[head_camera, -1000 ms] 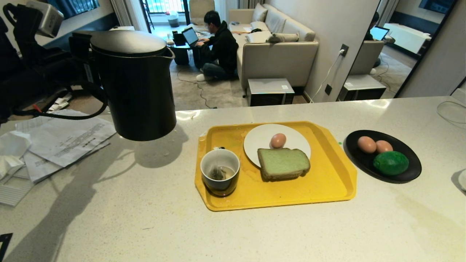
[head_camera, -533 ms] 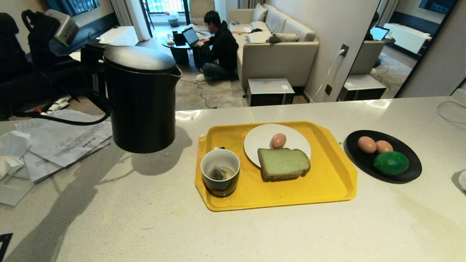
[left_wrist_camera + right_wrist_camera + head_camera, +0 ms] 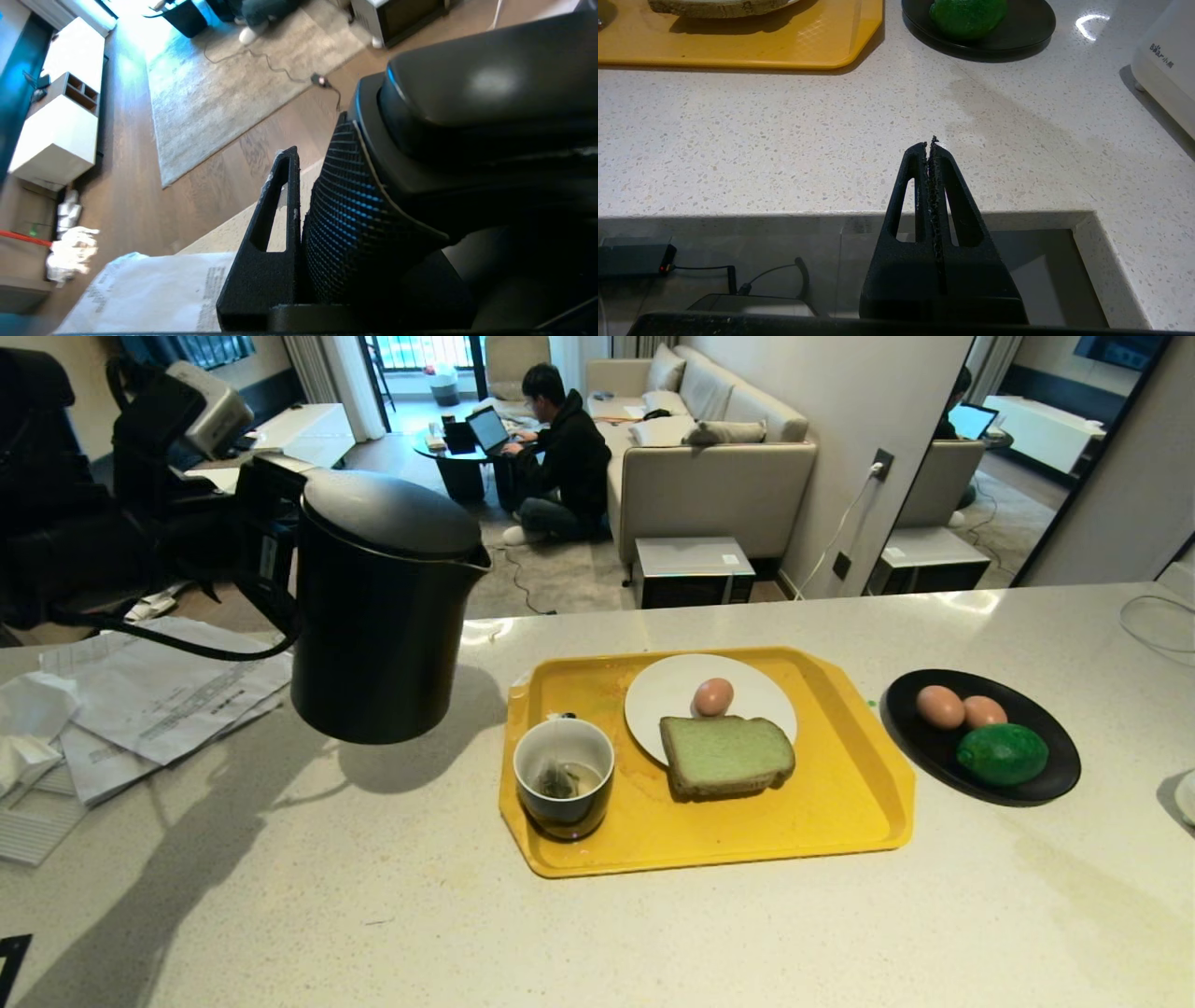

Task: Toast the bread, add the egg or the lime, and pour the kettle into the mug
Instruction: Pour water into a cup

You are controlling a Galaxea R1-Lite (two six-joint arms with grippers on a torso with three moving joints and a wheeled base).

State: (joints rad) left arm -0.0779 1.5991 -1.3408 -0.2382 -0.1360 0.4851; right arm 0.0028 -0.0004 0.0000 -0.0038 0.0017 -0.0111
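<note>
Kettle: the black kettle [image 3: 383,611] hangs in the air over the table [image 3: 597,933], left of the yellow tray [image 3: 840,803], lid on, spout turned toward the tray, body tipped slightly that way
Change in kettle: against the earlier head views it has come down and nearer the tray, and its shadow on the table now reaches close to the tray's left edge
Left gripper: the left gripper [image 3: 299,219] is clamped on the kettle's ribbed handle, one finger [image 3: 275,224] pressed flat against it; the other finger is hidden behind the handle
Left arm: it has swung in from the left with the kettle
Mug: the mug [image 3: 564,790] stands in the tray's near left corner, a tea bag and a little liquid inside, well apart from the kettle; unmoved
Bread: the green slice of bread [image 3: 726,755] lies flat on the near edge of the white plate [image 3: 667,695] on the tray, overhanging it; unmoved
Egg: one egg [image 3: 713,696] sits on the plate just behind the bread
Lime: the lime [image 3: 1002,754] rests on the black dish [image 3: 1060,784] right of the tray, with two more eggs [image 3: 940,707] behind it
Right gripper: the right gripper [image 3: 931,142] is parked at the table's near edge, fingers pressed together, holding nothing
Papers: loose sheets of paper [image 3: 168,691] lie on the table left of the kettle
Background: a person [image 3: 560,457] sits on the floor at a laptop beyond the table
</note>
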